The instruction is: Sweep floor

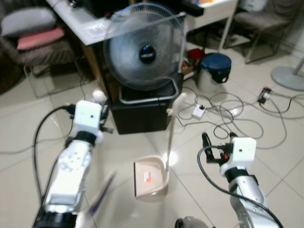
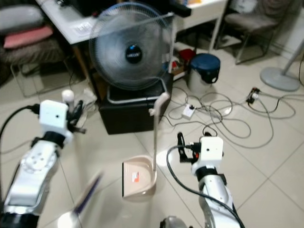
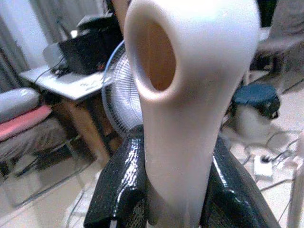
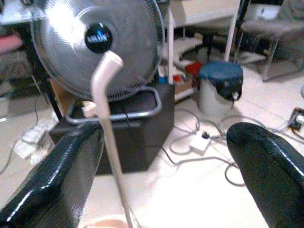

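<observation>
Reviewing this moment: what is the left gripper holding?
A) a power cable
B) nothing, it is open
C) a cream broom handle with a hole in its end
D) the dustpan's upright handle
C: the left wrist view shows the left gripper with its black fingers clamped on the cream broom handle, while the dustpan stands apart on the floor.

Soft indoor light — glare on the tiled floor [image 1: 266, 142] beside the dustpan [image 1: 149, 178]; head views blur slightly, and the broom handle [image 3: 185, 104] looms unfocused.
</observation>
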Robot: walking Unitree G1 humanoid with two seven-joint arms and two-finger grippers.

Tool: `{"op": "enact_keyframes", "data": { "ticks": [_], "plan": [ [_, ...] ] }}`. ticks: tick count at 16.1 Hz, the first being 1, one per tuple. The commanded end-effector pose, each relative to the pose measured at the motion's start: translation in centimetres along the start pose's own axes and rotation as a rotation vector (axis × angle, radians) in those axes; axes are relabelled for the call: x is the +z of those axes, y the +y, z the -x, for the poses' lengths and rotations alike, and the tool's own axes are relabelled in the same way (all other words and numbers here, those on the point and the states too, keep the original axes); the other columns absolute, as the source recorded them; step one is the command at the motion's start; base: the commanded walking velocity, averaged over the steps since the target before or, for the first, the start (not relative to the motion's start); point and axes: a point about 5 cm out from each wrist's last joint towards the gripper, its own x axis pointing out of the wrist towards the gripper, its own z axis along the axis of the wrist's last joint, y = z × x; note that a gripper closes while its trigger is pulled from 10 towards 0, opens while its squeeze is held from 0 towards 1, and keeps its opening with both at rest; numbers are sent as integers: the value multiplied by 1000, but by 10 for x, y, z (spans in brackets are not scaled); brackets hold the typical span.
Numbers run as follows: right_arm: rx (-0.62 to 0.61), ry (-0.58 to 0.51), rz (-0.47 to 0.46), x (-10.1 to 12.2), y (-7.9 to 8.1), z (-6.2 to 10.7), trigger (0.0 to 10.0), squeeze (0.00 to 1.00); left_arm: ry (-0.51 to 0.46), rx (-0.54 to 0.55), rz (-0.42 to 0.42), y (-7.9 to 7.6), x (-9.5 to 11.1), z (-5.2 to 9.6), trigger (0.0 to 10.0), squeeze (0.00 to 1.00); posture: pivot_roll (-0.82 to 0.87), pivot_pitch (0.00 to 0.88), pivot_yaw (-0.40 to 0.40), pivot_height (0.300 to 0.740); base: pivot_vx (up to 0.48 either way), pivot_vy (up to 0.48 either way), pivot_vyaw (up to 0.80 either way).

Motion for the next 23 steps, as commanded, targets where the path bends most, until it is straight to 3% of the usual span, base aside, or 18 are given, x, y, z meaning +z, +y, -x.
{"op": "enact_keyframes", "data": {
  "ticks": [1,10,19,22,23],
  "plan": [
    [38,6,-10,1,10,0,10000,0,14,27,-36,11,-3,3,10000,0,-54,63,63,740,330,0,0],
    [116,29,5,-3,15,2,10000,0,33,90,-61,22,-8,7,10000,0,-48,56,54,740,70,0,0],
    [79,32,5,-10,11,4,10000,0,36,75,-68,22,-8,5,10000,0,-42,64,69,740,0,0,0],
    [36,20,7,-12,0,-1,10000,0,39,72,-68,23,-8,6,10000,0,-35,79,80,740,0,0,0],
    [30,9,24,-14,-4,-4,10000,1000,40,72,-67,22,-8,6,10000,0,-31,83,85,740,0,0,0]
  ]
}}
